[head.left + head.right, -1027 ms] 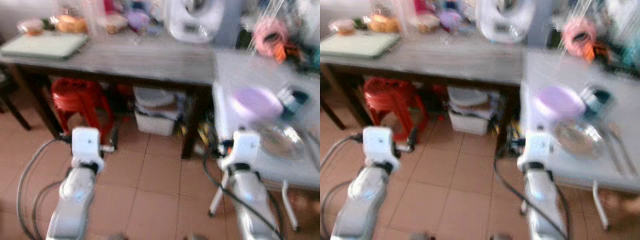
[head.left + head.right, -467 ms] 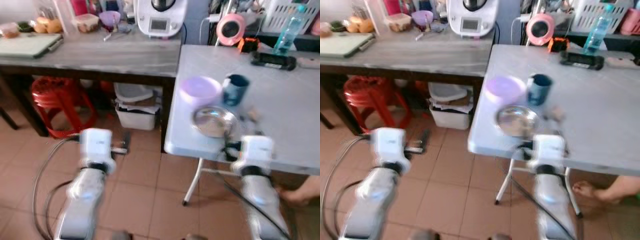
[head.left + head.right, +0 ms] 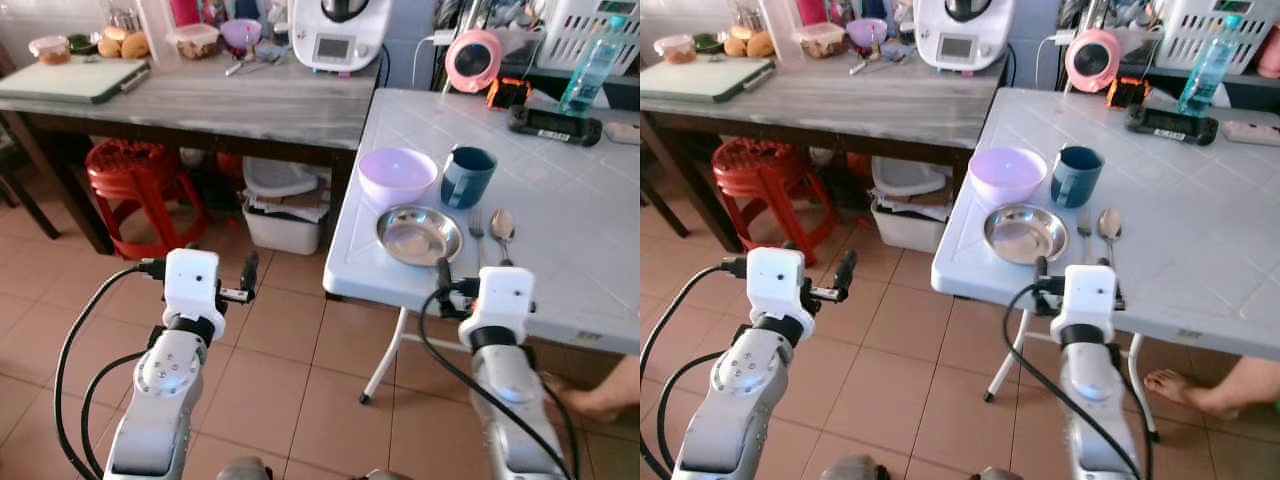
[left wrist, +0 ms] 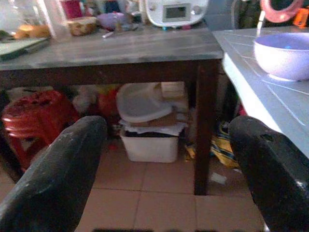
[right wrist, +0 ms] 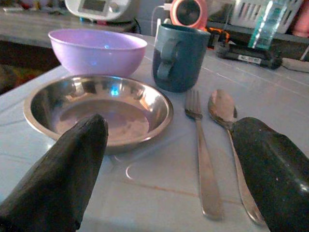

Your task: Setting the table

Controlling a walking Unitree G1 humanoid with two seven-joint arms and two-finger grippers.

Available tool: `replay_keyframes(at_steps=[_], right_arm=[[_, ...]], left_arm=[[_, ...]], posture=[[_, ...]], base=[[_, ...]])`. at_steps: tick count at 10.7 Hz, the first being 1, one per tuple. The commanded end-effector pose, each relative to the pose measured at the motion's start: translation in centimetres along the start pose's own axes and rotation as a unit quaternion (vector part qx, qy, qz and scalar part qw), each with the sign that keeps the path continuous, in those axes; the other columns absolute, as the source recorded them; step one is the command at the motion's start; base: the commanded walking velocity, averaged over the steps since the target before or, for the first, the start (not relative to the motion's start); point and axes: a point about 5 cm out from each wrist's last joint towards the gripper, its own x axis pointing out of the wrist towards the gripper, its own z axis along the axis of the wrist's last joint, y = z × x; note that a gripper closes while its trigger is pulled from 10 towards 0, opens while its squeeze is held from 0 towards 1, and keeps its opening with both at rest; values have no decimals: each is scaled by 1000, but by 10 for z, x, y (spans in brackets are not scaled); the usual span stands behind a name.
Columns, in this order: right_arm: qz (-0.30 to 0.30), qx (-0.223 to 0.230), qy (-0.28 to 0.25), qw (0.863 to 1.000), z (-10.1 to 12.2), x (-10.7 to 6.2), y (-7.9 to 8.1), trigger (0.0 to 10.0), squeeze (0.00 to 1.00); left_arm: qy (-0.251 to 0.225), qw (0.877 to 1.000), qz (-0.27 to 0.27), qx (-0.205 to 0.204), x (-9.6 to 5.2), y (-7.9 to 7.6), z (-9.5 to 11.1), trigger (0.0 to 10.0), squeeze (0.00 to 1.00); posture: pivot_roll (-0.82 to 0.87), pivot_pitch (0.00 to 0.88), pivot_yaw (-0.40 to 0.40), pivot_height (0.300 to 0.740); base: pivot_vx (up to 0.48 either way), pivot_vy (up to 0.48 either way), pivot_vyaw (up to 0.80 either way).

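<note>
- Steel plate lay near the front edge of the white surface in the left eye view, just beyond the right claw, which hung at that edge. A lilac bowl and a dark blue mug stood behind the plate; a fork and a spoon lay side by side to its right.
- Left claw hovered over the tiled floor, well apart from the white surface, near a red stool.
- Left wrist view: the left claw's fingers stood wide apart with nothing between them, facing a dark wooden surface with a white bin beneath.
- Right wrist view: the right claw's fingers were spread wide and empty, with the shallow, shiny plate just ahead between them, and the fork and spoon beside it.
</note>
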Motion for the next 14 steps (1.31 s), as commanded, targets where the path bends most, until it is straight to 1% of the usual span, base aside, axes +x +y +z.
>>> replay_keyframes(at_steps=[1,2,3,5,6,8,10,12,14], right_arm=[[-6,-11,-10,1000,5,3,-1,10000,0],[0,18,-7,1000,5,1,-2,10000,0],[-3,28,0,1000,4,1,-3,10000,0],[3,30,-4,1000,5,1,-2,10000,0],[6,30,-8,1000,7,1,-1,10000,0],[13,26,-16,999,10,2,2,10000,0],[13,25,-19,999,11,3,2,10000,0],[5,29,-26,999,15,7,-3,10000,0],[-6,35,-34,999,22,19,-14,10000,0]], left_arm=[[-7,1000,-6,-2,-1,-1,4,10000,0],[-8,1000,-16,-7,-1,-2,5,10000,0],[-8,1000,-18,-8,-1,-3,5,10000,0],[-8,1000,-21,-10,-1,-4,5,10000,0],[-8,1000,-21,-12,-1,-4,5,10000,0],[-10,1000,-21,-13,-1,-5,6,10000,0],[-9,1000,-16,-10,-1,-4,6,10000,0],[-9,1000,-14,-6,-1,-4,7,10000,0],[-9,1000,-14,6,-4,-1,11,10000,0]], posture=[[50,0,12,740],[49,0,13,740],[48,0,14,740],[48,0,12,740],[49,0,12,740],[48,0,9,740],[48,0,9,740],[53,0,14,740],[66,7,28,740]], base=[[0,0,0],[0,0,0],[0,0,0],[0,0,-800],[0,0,-400],[244,0,0],[0,0,0],[0,0,0],[0,0,0]])
